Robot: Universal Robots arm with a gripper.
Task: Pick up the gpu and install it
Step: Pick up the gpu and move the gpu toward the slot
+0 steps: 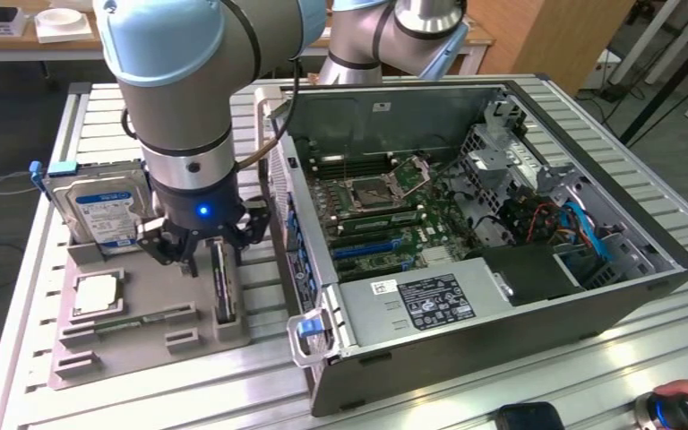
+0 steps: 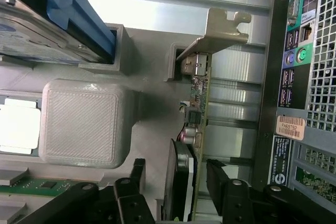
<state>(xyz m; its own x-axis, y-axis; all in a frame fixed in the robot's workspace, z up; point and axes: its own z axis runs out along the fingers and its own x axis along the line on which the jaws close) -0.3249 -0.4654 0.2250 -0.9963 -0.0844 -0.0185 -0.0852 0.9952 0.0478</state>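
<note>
Wrist view puts me mid-pickup, I judge: gripper (image 2: 176,170) spread wide astride the gpu (image 2: 198,98), needing a centred squeeze.

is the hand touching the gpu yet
Apart. In the wrist view the open hand straddles the gpu; space shows between the card and the hand on both sides, though one gap is slim.
</note>
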